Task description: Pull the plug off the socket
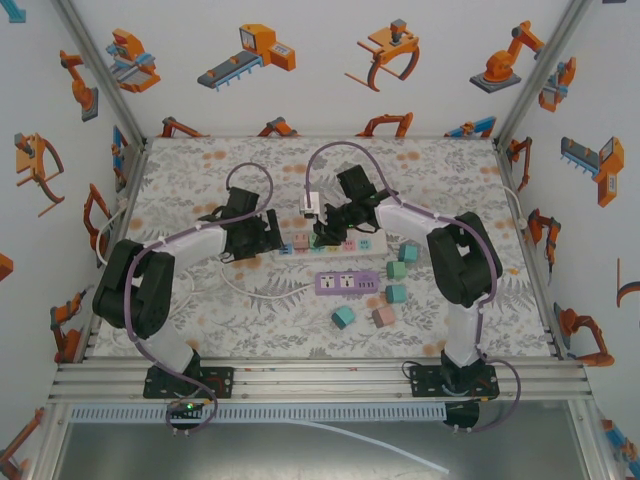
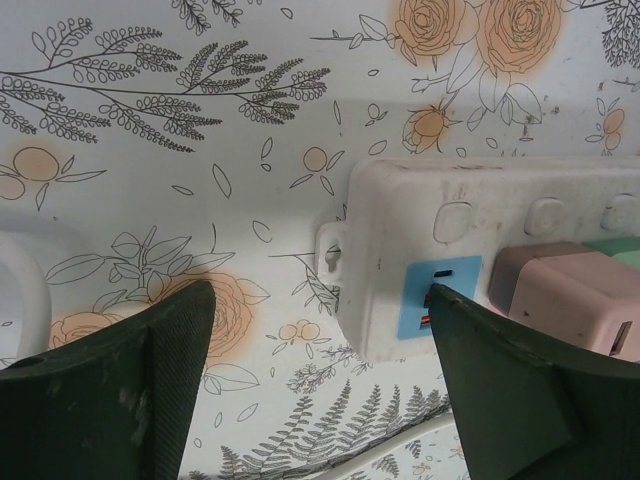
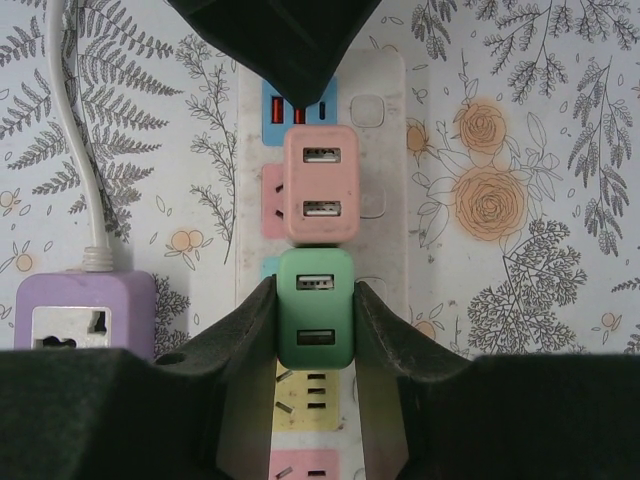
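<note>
While left gripper (image 2: 318, 295) sits spread at the left end of the white power strip (image 2: 400, 215), one finger (image 2: 510, 400) at its blue socket (image 2: 442, 290), right gripper (image 3: 315, 288) pinches the green plug (image 3: 315, 310) seated in that strip, just beside the pink plug (image 3: 320, 185); plug's long axis runs along the strip; right arm nearer; wrist view shows pads (image 3: 250, 340) touching both plug sides; top view too small to tell.

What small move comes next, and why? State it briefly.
Probably shift the left end effector a little right to steady the white plastic power strip: the right one's fingers touch both sides of the green two-port USB plug, while the left end effector sits at the strip's end.
</note>
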You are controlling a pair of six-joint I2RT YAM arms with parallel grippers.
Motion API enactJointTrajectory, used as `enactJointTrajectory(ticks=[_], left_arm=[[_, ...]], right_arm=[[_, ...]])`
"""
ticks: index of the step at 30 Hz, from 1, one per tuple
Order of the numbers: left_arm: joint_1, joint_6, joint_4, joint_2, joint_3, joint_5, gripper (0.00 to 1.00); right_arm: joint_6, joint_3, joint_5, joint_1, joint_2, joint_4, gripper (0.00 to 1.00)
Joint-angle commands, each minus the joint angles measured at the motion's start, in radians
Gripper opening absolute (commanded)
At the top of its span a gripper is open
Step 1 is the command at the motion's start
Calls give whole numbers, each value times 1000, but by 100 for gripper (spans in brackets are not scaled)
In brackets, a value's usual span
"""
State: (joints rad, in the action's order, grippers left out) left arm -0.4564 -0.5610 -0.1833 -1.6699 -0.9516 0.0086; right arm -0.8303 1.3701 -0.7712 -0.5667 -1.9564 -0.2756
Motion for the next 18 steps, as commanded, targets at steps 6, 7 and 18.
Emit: enactJointTrajectory(ticks=[6,7,18], left_arm=[[-50,85,-174,-84,-33,-197,79],[-60,90,-185,-88,-38,-219,79],[-80,86,-193,-89,-46,-230,79]], right_arm=[[46,70,-115,-6,24,38,21],[49,69,-115,-5,26,41,21],[56,52,-101,-5,68,47,19]])
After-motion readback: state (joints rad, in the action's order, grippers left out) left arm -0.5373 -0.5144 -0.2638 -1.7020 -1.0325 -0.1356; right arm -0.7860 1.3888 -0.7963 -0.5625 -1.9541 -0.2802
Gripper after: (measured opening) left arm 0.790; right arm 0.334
